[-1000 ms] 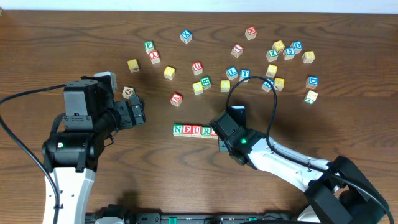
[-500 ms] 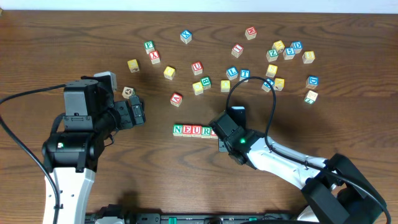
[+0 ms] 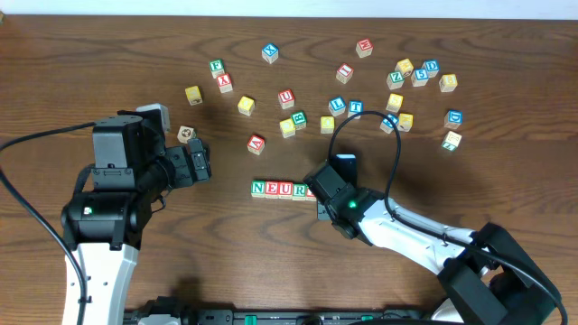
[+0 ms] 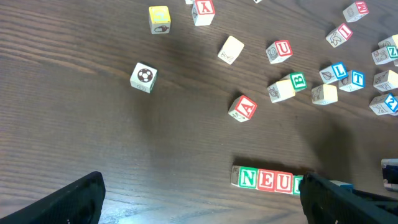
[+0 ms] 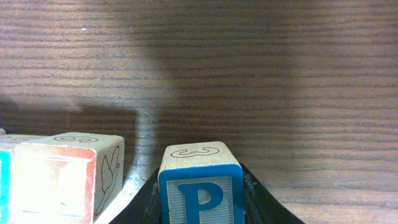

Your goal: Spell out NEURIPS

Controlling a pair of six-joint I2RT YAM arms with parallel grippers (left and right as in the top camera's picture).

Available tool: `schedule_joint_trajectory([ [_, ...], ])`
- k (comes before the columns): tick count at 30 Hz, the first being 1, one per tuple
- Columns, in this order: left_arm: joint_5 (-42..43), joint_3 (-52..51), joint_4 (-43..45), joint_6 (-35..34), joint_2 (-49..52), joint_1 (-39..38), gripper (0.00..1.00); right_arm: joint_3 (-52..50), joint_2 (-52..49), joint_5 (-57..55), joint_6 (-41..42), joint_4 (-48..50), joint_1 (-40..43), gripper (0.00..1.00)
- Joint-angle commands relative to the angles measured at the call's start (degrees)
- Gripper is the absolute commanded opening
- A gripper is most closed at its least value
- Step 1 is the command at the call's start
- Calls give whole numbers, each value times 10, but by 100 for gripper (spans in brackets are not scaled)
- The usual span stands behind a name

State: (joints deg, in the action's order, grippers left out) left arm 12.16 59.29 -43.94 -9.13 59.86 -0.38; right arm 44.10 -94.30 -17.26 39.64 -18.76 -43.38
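Observation:
A row of cubes reading N, E, U, R (image 3: 279, 189) lies on the table's middle. The row also shows in the left wrist view (image 4: 267, 180). My right gripper (image 3: 322, 196) sits low at the row's right end. In the right wrist view it (image 5: 200, 208) is shut on a blue P cube (image 5: 199, 183), which stands on the wood with a dark finger against each side. Just left of it, a narrow gap away, stands a red-bordered cube (image 5: 68, 180) with a bird drawn on its side. My left gripper (image 3: 200, 162) hovers open and empty (image 4: 202, 208) left of the row.
Many loose letter cubes lie scattered across the far half: a red A (image 3: 256, 143), a red U (image 3: 286, 97), a blue L (image 3: 337, 105) and T (image 3: 355, 108), and a cluster at the far right (image 3: 420, 74). A ball-picture cube (image 3: 186, 134) lies by the left arm.

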Motion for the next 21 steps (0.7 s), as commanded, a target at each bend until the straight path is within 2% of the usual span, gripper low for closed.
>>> schedule_joint_trajectory([
  [1, 7, 16, -2, 5, 0, 3, 98, 9, -5, -4, 6, 2, -6, 30],
  [6, 7, 16, -2, 5, 0, 3, 98, 10, -5, -4, 6, 2, -5, 34],
  [21, 7, 16, -2, 5, 0, 3, 98, 11, -4, -4, 6, 3, -5, 36],
])
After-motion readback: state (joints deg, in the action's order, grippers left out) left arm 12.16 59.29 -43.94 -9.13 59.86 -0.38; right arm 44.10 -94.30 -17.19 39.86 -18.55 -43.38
